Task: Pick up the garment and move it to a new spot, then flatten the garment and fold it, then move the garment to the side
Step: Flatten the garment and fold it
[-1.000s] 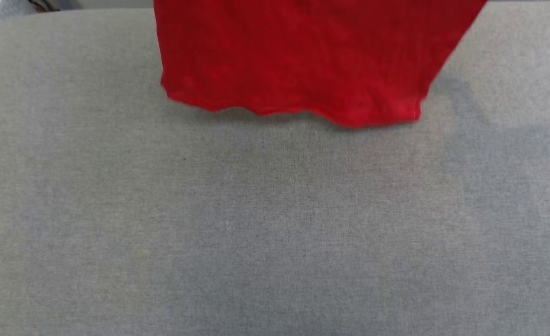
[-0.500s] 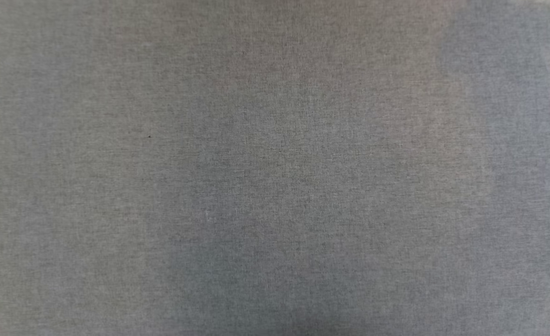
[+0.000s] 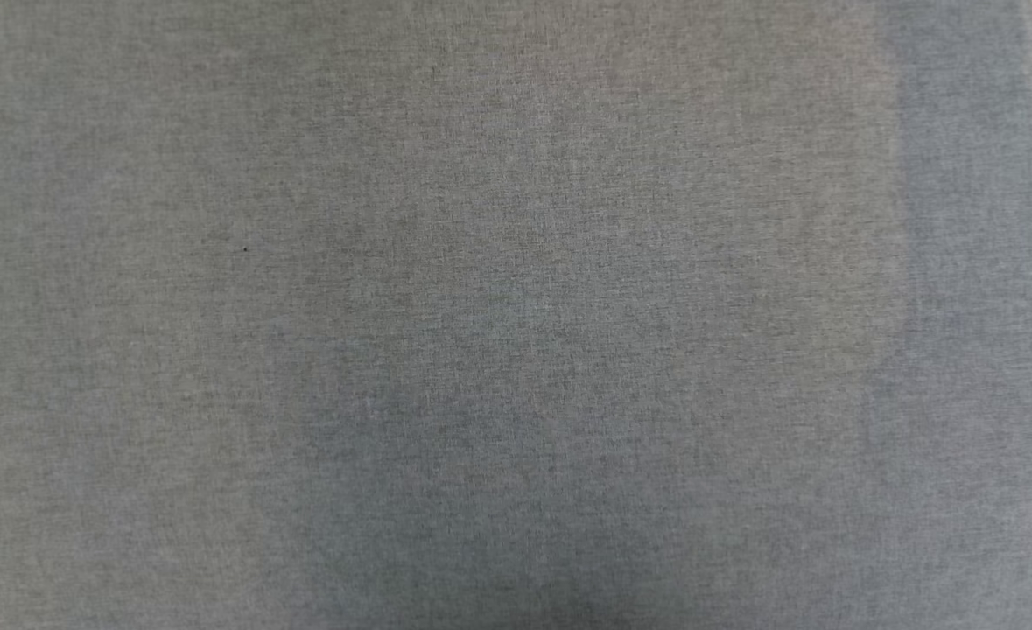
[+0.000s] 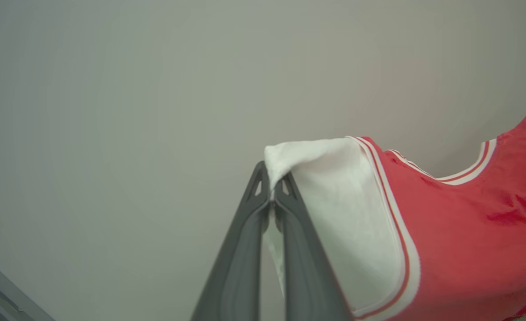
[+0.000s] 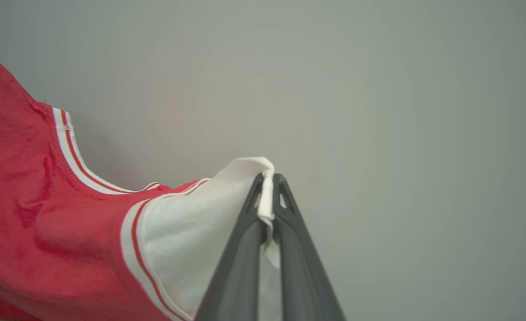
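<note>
garment: red jersey, white sleeves, striped trim, up in the air btwn the 2 grippers, slung by its sleeves w/ a pale wall behind.
left gripper: fingers pinched tight on the tip of 1 white sleeve, cloth bunched over the tips.
right gripper: same story, fingers together on the other sleeve edge, white fabric squeezed btwn them.
handling: thin, soft, light by the look; sags at the neckline btwn holds, no stiffness. Prob slippery-ish, small pinch could creep.
where to hold: sleeve ends/shoulder seams, 2 pts wide apart, keeps it spread for laying flat.
grey cloth surface: below in head view, soft shadows near and right.
</note>
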